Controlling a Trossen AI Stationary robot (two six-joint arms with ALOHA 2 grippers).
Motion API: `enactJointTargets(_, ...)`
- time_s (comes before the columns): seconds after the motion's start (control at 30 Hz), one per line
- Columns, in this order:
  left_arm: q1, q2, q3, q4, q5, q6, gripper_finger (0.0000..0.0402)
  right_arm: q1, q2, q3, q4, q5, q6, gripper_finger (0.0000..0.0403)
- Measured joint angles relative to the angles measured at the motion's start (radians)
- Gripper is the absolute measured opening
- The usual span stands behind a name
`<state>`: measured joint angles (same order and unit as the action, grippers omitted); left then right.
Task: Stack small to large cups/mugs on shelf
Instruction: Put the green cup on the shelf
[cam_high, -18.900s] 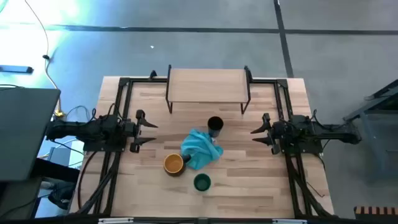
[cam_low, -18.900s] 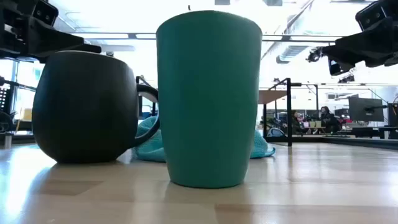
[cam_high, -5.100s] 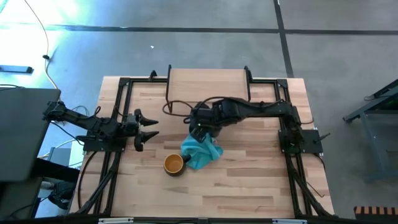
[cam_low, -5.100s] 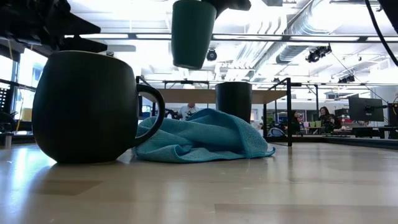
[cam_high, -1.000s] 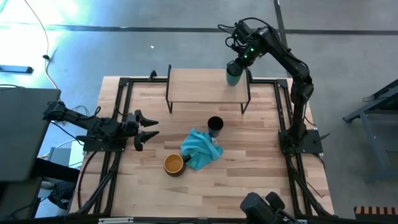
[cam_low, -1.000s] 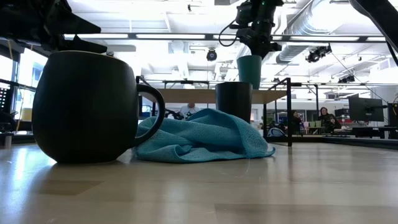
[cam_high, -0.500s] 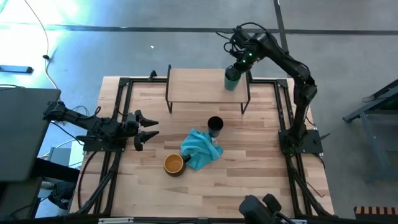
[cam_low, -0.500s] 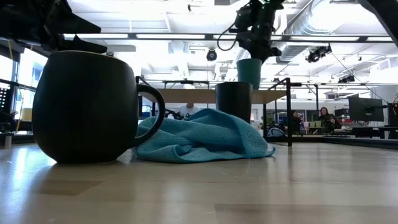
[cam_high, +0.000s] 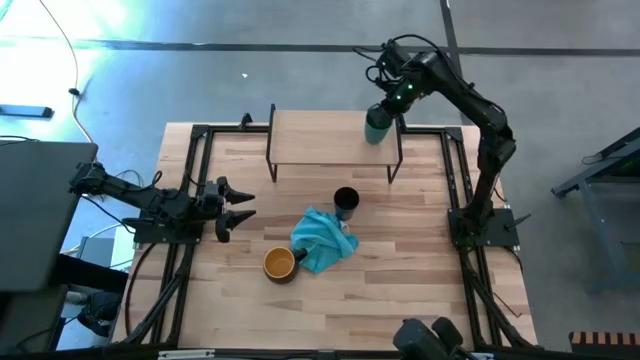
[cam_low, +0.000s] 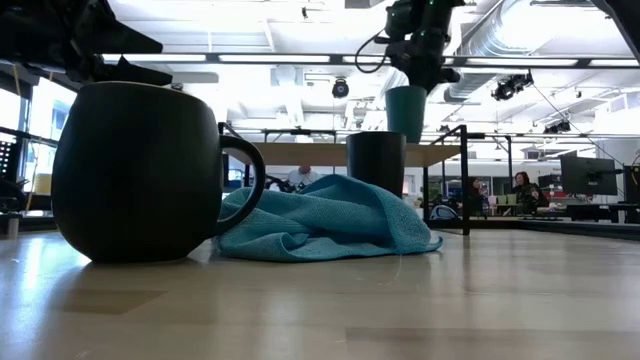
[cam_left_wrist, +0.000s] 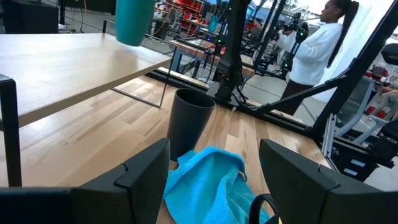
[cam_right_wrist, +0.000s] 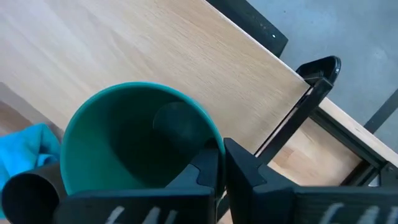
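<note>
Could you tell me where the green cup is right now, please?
The green cup is held in the air by the right gripper, shut on its rim, over the right end of the shelf, beyond the black cup in the high view.

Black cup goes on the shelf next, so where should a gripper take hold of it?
Grip the black cup by its rim from straight above, one finger inside. It stands upright, mouth open, no handle visible, and the teal cloth crowds its base.

table (cam_high: 400, 290) with cloth (cam_high: 322, 238), cups
</note>
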<state>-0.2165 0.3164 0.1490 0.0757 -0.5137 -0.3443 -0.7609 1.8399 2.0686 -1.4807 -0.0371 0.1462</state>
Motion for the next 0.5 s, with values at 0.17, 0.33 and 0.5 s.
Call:
enactJointTargets(0.17, 0.000, 0.000, 0.000, 0.000, 0.000, -0.001, 0.0237, 0.001, -0.001, -0.059, 0.021, 0.002, 0.008, 0.0000)
enactJointTargets(0.33, 0.000, 0.000, 0.000, 0.001, 0.000, -0.001, 0.0237, 0.009, -0.017, -0.111, 0.080, -0.001, 0.011, 0.0000)
enactJointTargets(0.5, 0.000, 0.000, 0.000, 0.001, 0.000, -0.001, 0.0237, 0.011, -0.025, -0.117, 0.116, -0.031, 0.033, 0.0000)
